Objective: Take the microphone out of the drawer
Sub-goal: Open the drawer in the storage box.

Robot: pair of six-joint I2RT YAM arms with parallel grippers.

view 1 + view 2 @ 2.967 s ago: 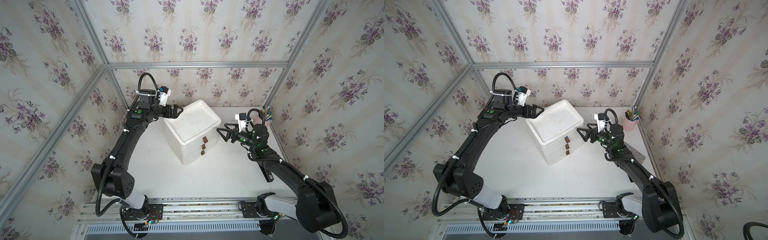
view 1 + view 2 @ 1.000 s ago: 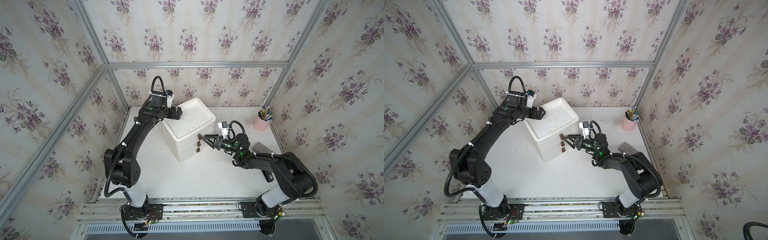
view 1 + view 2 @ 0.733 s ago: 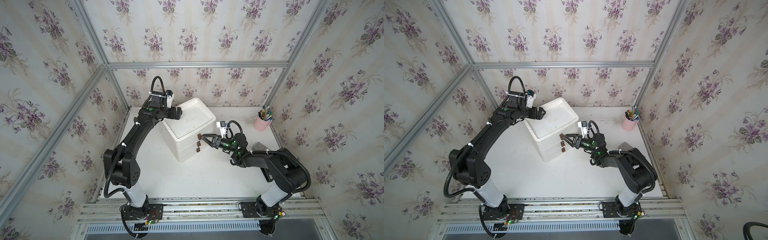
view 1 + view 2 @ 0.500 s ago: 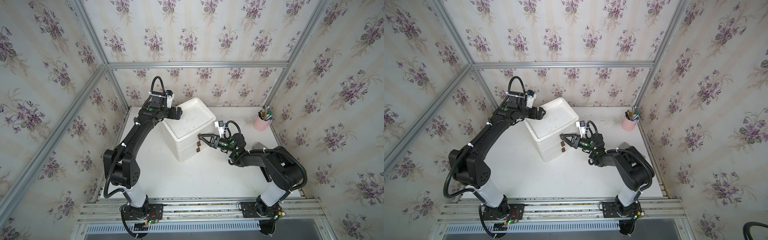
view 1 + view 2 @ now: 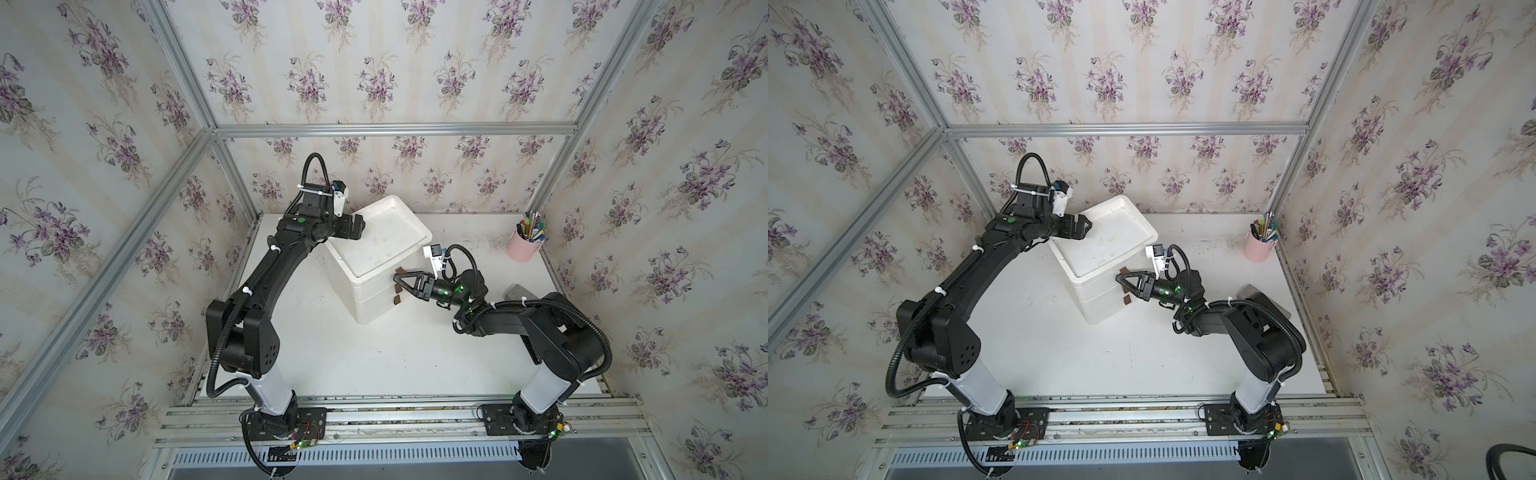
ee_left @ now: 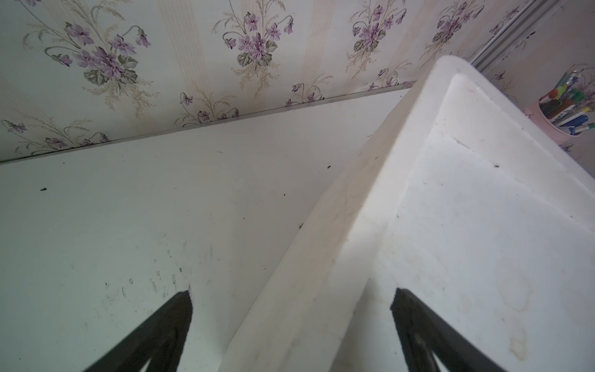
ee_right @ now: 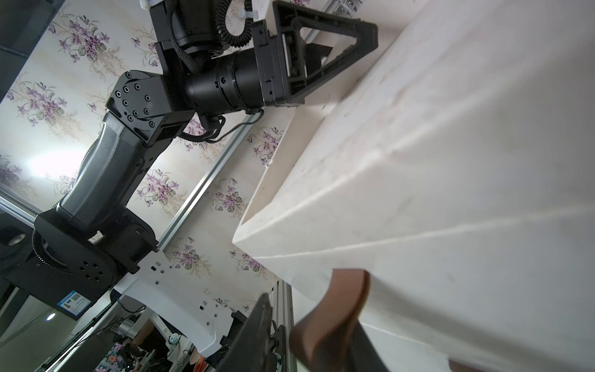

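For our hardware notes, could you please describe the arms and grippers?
The left arm and right arm are black on white base columns, with ribbed black hoses and white zip ties. The left gripper and right gripper have black triangular fingers.

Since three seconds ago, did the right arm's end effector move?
Yes. The right end effector has moved toward the white drawer box, away from the pink pen cup, and now reaches the box's brown handles.

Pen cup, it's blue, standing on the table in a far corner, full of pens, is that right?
Not quite: the pen cup is pink, not blue, as both top views show. It does stand on the table in a far corner, full of pens.
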